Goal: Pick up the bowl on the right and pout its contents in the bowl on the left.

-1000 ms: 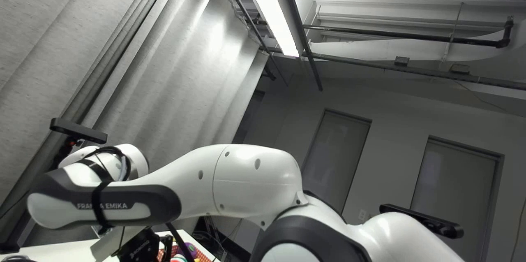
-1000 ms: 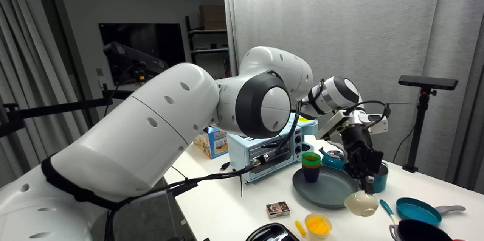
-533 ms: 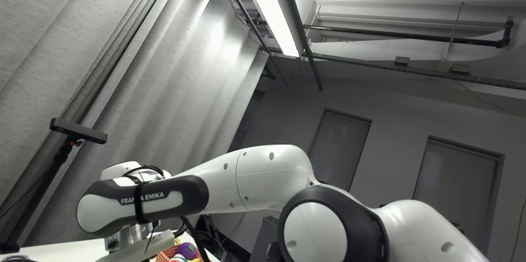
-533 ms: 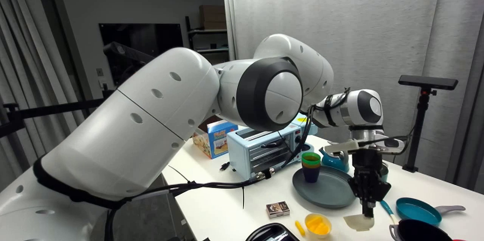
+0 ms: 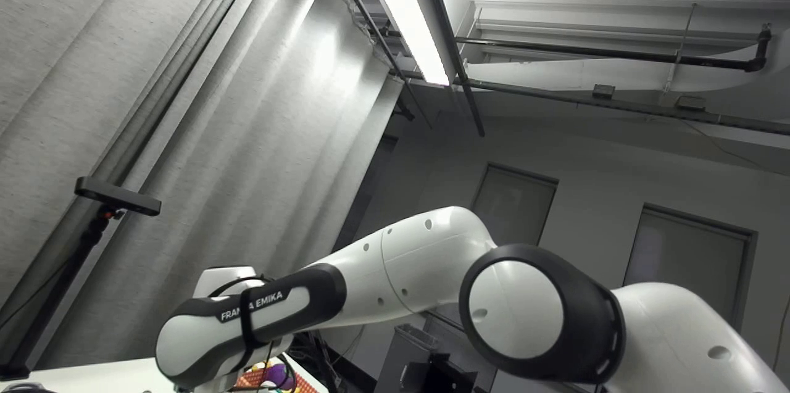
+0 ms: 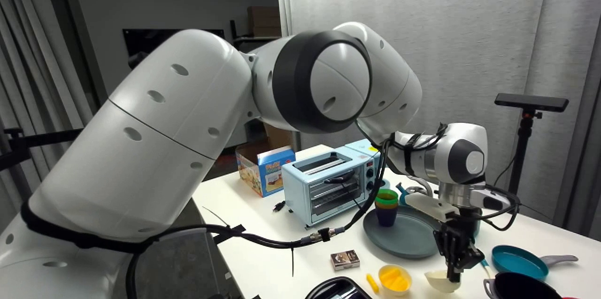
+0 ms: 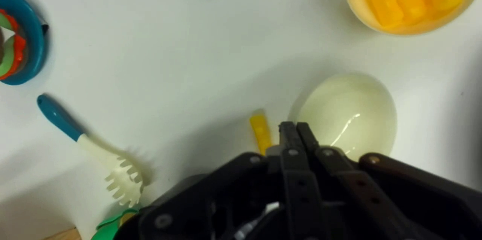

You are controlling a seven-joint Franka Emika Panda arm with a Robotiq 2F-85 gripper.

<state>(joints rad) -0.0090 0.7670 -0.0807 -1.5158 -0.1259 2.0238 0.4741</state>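
Observation:
A small cream bowl point(image 6: 439, 282), the one on the right, hangs at my gripper point(image 6: 454, 276) low over the white table, slightly tilted. Whether its base touches the table I cannot tell. In the wrist view my gripper point(image 7: 298, 125) is shut on the rim of this bowl point(image 7: 354, 104), whose inside looks empty. The bowl on the left point(image 6: 383, 274) holds yellow pieces; its wall point(image 7: 416, 27) shows at the wrist view's upper right. A loose yellow stick point(image 6: 372, 283) lies beside it. Close to my fingertips lies a yellow piece point(image 7: 261, 130) on the table.
Behind stand a grey plate point(image 6: 404, 247) with stacked cups point(image 6: 386, 210) and a toaster oven point(image 6: 328, 186). A teal pan point(image 6: 519, 261), a dark pot point(image 6: 523, 285) and a serving utensil point(image 7: 101, 155) are near my gripper. A small box point(image 6: 345, 259) and black tray point(image 6: 335, 286) lie nearby.
My gripper has come down toward the table with the cream bowl, which has turned from tipped over to nearly upright. The loaded bowl has stayed in place.

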